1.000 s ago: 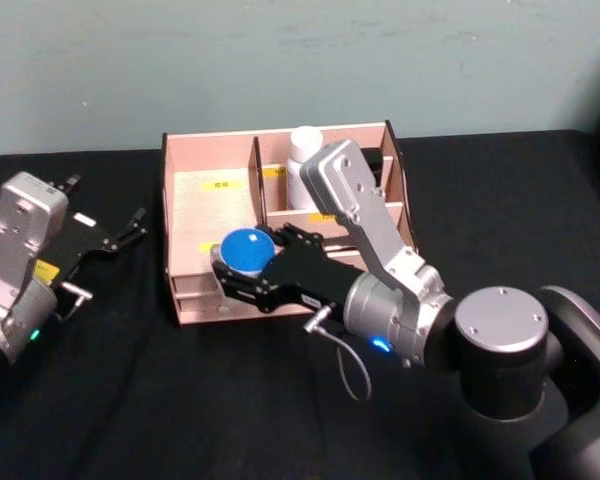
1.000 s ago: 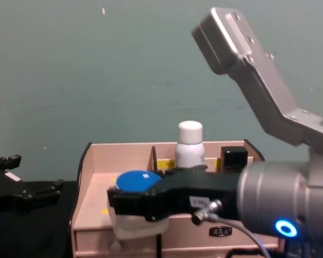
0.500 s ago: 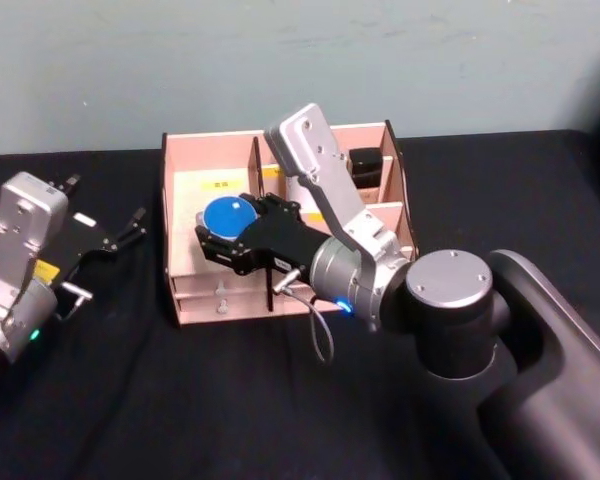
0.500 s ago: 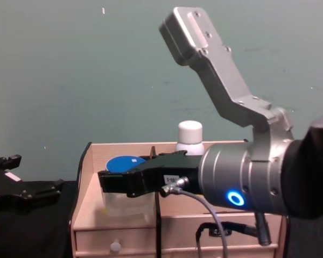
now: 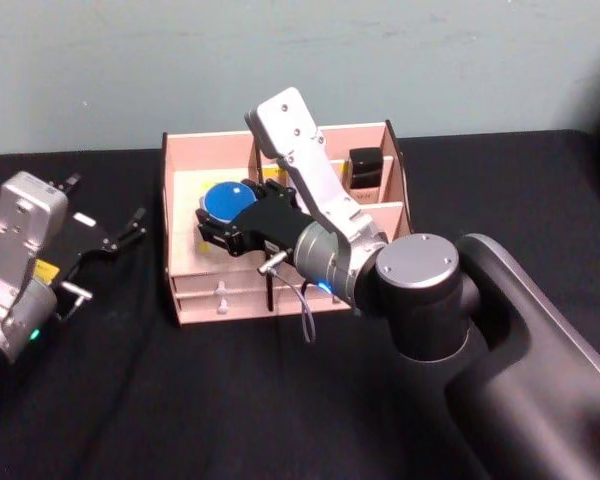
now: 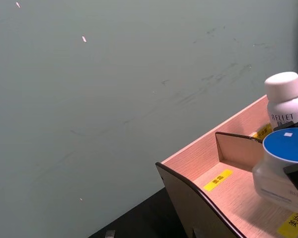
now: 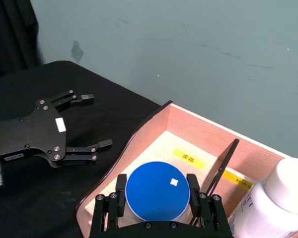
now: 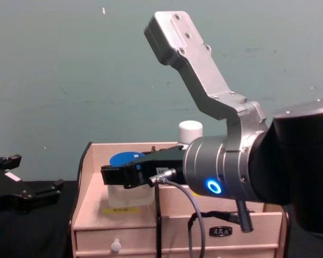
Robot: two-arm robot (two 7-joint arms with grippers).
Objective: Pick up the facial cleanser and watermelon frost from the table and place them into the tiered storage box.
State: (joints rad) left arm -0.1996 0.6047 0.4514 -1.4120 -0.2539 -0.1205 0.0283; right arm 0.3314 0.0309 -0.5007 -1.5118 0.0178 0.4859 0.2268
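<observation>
You are risking a tipped jar: letting go of the watermelon frost (image 5: 228,201) above the floor of the tiered storage box (image 5: 205,290) invites a fall. Your right hand (image 7: 158,205) is reaching in level, clamped on the jar over the left compartment, beside the facial cleanser (image 6: 286,99). Your left hand (image 5: 110,238) is idling spread apart over the worktop (image 5: 130,400).

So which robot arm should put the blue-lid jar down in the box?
The right. The right gripper already holds the watermelon frost over the tiered storage box; the left gripper waits open beside it.
</observation>
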